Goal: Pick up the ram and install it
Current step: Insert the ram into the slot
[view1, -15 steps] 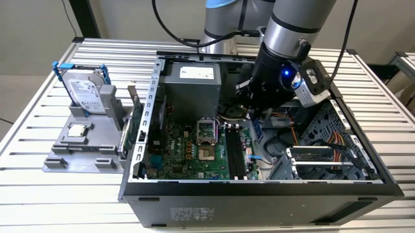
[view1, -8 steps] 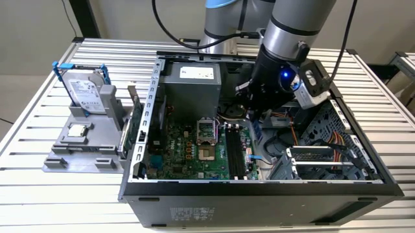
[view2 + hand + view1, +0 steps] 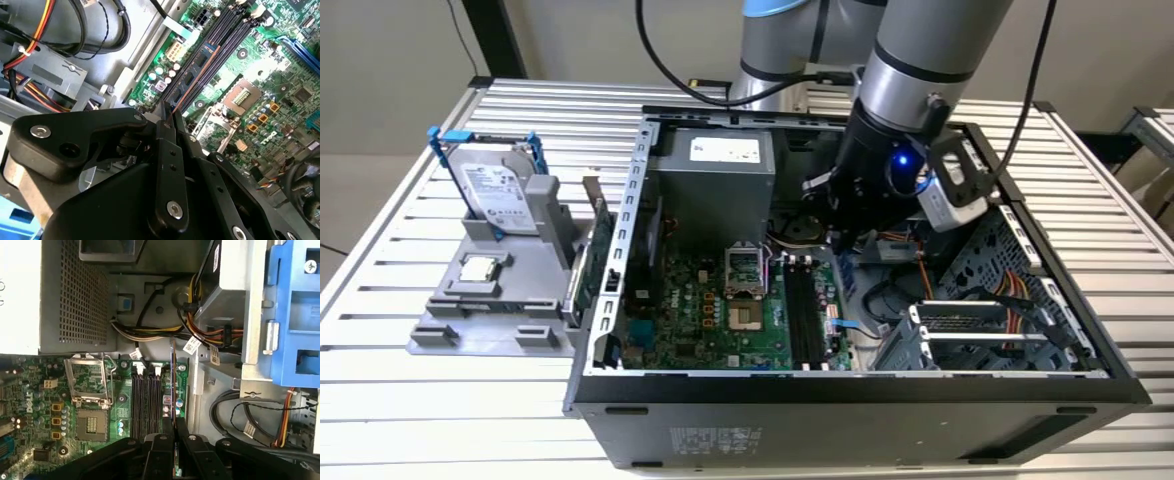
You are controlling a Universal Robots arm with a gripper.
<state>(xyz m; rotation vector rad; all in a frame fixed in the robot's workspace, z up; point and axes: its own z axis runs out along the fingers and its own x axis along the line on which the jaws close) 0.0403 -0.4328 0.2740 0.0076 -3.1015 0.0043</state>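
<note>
The ram (image 3: 173,385) stands on edge between the closed fingers (image 3: 161,452) of the gripper (image 3: 174,426), which grips it just above the long black slots (image 3: 147,402) of the motherboard (image 3: 720,310); in the second wrist view the ram (image 3: 192,80) runs alongside those slots; the board lies inside the open computer case (image 3: 854,385), beside the grey power supply (image 3: 714,195) and bundled cables (image 3: 200,337); outside the case, a grey stand (image 3: 500,300) holds a hard drive (image 3: 494,190) and a chip (image 3: 480,268).

Jaws pinch ram (image 3: 173,385) over slots (image 3: 147,405).
</note>
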